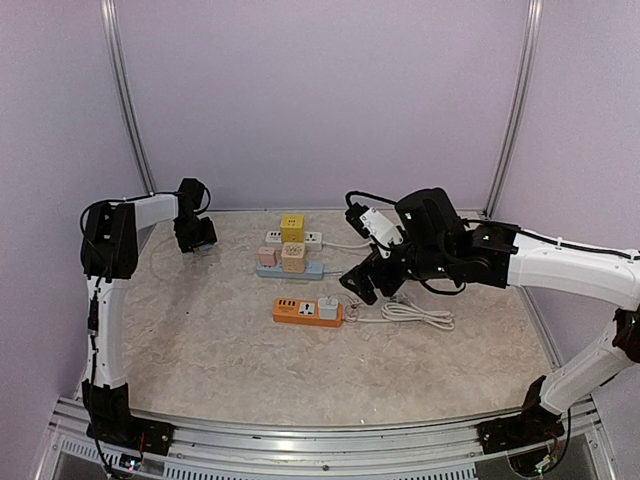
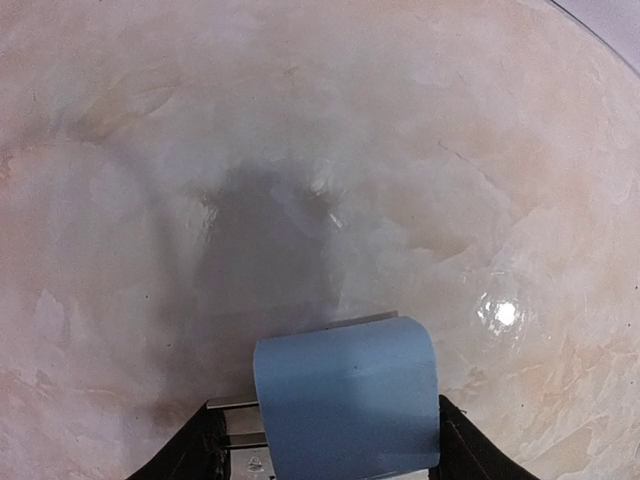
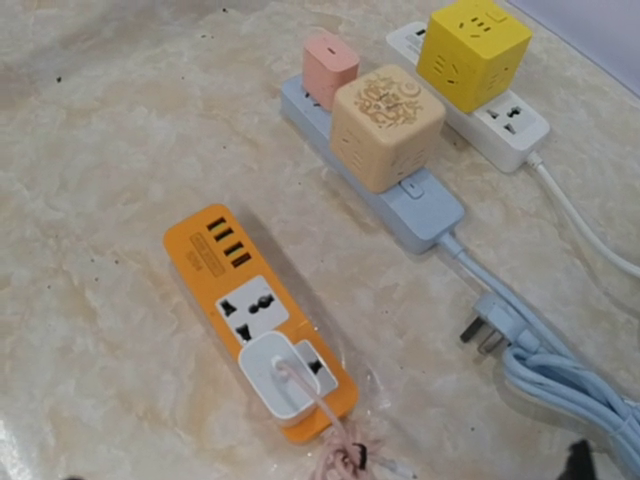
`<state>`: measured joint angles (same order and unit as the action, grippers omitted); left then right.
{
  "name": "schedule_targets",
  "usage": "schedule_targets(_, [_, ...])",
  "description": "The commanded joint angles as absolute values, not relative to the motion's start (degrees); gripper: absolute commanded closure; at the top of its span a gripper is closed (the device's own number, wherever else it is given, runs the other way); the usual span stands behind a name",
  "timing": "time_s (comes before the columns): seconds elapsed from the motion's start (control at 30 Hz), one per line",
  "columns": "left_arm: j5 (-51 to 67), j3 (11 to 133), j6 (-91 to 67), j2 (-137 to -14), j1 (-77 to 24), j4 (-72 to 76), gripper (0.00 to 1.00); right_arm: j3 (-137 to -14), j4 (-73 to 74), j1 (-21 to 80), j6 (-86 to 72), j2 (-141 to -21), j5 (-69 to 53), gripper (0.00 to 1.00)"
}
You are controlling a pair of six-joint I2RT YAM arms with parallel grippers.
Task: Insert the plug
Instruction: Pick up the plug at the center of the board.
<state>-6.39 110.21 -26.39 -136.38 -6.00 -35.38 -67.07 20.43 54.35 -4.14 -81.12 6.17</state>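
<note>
A light blue plug (image 2: 345, 395) fills the space between my left gripper's (image 2: 325, 440) black fingers, a strip of metal showing past its far edge. The right finger (image 2: 470, 455) touches it. A narrow gap shows at the left finger, so I cannot tell whether the grip is closed. This gripper (image 1: 195, 236) hangs over bare table at the far left. My right gripper (image 1: 362, 284) stands open and holds nothing, just right of the orange power strip (image 1: 300, 311) (image 3: 225, 285). A white plug (image 3: 280, 380) with a pink cable sits in that strip's near socket.
A blue-grey strip (image 3: 410, 200) carries a pink adapter (image 3: 330, 68) and a beige cube (image 3: 387, 125). Behind it, a white strip (image 3: 505, 118) bears a yellow cube (image 3: 473, 40). A loose three-pin plug (image 3: 490, 332) and coiled cable (image 3: 570, 390) lie to the right.
</note>
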Motion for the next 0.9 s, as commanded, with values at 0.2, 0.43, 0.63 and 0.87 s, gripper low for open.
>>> schedule_targets(0.2, [-3.75,108.06,-27.27,-135.22,-5.19,-34.81,0.17,-69.77,21.9,55.03,-3.98,-82.3,6.42,0.0])
schedule_targets(0.43, [-0.38,107.46,-25.05,-131.99,-2.46,-31.43,0.01,-70.1,21.64,55.15,-3.87,-82.88,6.05,0.0])
schedule_targets(0.63, [0.89,111.19,-22.5,-135.11,-1.92,-33.58,0.02,-69.79,21.13,55.23,-3.86,-83.01,5.98,0.0])
schedule_targets(0.87, [1.63,114.06,-21.36,-137.04,-3.15,-34.92,0.04,-70.85,21.91,55.35,-3.66,-83.63,5.93,0.0])
